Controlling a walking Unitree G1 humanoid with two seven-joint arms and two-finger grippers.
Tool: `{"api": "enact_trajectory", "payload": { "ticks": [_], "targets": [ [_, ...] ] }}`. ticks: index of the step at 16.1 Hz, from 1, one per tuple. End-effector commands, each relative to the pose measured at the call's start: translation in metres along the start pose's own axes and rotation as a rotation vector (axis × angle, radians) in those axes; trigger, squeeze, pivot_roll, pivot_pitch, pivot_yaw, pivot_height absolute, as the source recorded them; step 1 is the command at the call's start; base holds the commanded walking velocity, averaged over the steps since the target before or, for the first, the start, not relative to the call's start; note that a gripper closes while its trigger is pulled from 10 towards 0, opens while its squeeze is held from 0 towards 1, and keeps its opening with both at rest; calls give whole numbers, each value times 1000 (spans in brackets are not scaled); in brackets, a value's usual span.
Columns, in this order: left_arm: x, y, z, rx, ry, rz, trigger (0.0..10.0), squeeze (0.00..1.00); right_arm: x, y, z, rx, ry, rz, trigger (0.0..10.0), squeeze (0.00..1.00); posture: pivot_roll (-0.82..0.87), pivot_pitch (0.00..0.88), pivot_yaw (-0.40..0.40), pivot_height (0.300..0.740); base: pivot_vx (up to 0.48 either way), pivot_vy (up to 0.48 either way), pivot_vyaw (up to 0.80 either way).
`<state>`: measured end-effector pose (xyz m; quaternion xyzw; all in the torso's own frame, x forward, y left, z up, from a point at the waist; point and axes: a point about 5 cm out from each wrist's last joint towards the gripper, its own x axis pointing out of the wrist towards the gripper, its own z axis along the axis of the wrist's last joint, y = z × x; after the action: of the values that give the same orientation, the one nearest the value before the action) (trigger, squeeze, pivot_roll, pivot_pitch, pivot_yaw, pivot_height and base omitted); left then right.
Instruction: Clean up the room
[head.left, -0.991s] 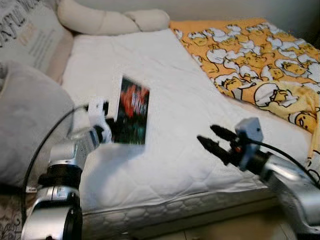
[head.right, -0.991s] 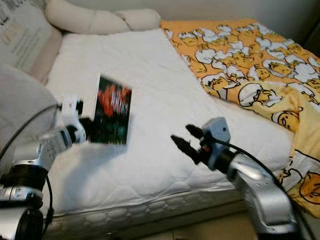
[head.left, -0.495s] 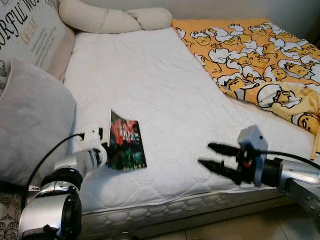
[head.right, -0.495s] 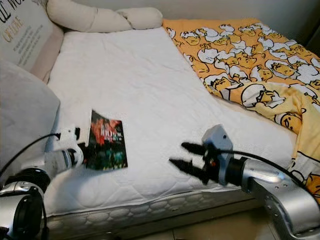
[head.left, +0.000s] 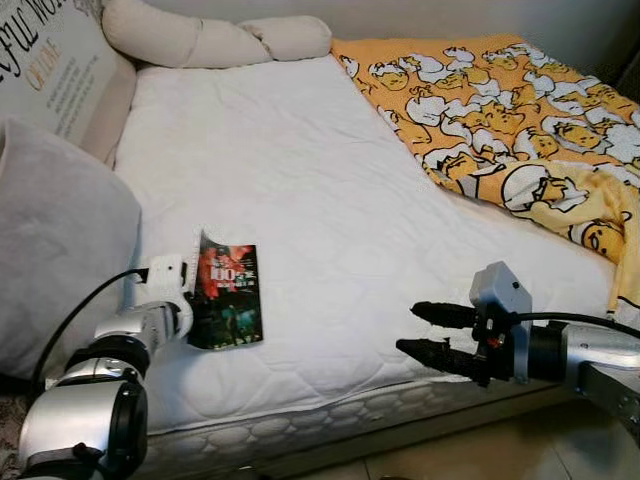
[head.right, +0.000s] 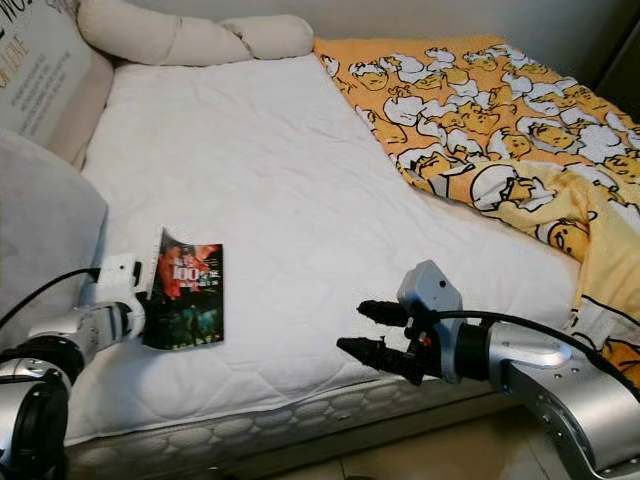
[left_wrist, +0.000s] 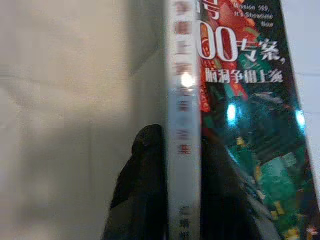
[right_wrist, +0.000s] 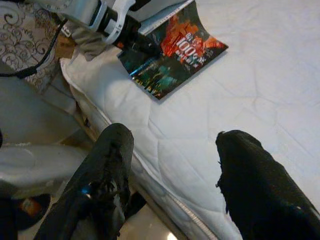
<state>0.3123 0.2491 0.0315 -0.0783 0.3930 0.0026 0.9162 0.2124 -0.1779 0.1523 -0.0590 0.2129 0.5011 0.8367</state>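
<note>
The left gripper (head.left: 192, 305) was clamped on the spine edge of a glossy paperback book (head.left: 228, 303), one black finger (left_wrist: 142, 185) on the blank side and the other across the dark cover with its red splash and white Chinese title. A second before, that book had been held up in the air, its cover upright and blurred with motion; half a second before, it had come down almost flat; in this moment it lay on the white quilted mattress (head.left: 330, 190) near the left part of the front edge, cover up, with the spine side still lifted a little in the pinch. So the book had been lowered onto the bed but not let go, and the putting-down step looked nearly finished, a release being the likely next thing. Beside the left arm a grey pillow (head.left: 55, 260) leaned at the mattress's left edge. The right gripper (head.left: 430, 332) hovered just off the front edge toward the right corner, its two fingers spread apart and holding nothing; it had shifted a little and turned over the same second. Farther out, an orange duck-print blanket (head.left: 500, 110) was bunched over the right side of the mattress, and cream bolster pillows (head.left: 210, 40) lay along the far edge, so plenty of tidying seemed left
</note>
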Motion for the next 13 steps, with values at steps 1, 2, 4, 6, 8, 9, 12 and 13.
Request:
{"api": "enact_trajectory", "payload": {
  "ticks": [1, 2, 4, 6, 8, 9, 12, 13],
  "targets": [
    [-3, 11, -3, 26, 12, 50, 10000, 1000, 4, 1, 3, -16, 5, 12, 10000, 0, -174, 0, -36, 740, 0, 0, 0],
    [-4, 15, -3, 58, 12, 71, 10000, 1000, 8, -1, 4, -15, 2, 13, 10000, 0, -170, 0, -38, 740, 0, 0, 0],
    [-5, 20, -2, 111, -9, 102, 10000, 1000, 11, -12, 4, -7, -2, -53, 10000, 0, -146, 0, -47, 740, 0, 0, 0],
    [-8, 29, -2, 119, -10, 141, 10000, 1000, 14, -19, 2, 60, -41, -91, 10000, 0, -131, 0, -45, 740, 0, 0, 0],
    [-11, 36, -4, 142, -5, 158, 10000, 1000, 19, -16, -1, 58, -48, -89, 10000, 0, -118, 0, -42, 740, 0, 0, 0],
    [-11, 38, -6, 155, 0, 163, 10000, 1000, 22, -17, -2, 48, -66, -103, 10000, 0, -108, 0, -41, 740, 0, 0, 0],
    [-13, 41, -4, 211, -32, 167, 10000, 1000, 30, -26, -3, 20, -106, -219, 10000, 0, -93, 0, -33, 740, 0, 0, 0],
    [-13, 40, 0, 223, -68, 155, 10000, 1000, 34, -26, -4, 38, -118, -213, 10000, 0, -74, 0, -25, 740, 0, 0, 0]
  ]
}}
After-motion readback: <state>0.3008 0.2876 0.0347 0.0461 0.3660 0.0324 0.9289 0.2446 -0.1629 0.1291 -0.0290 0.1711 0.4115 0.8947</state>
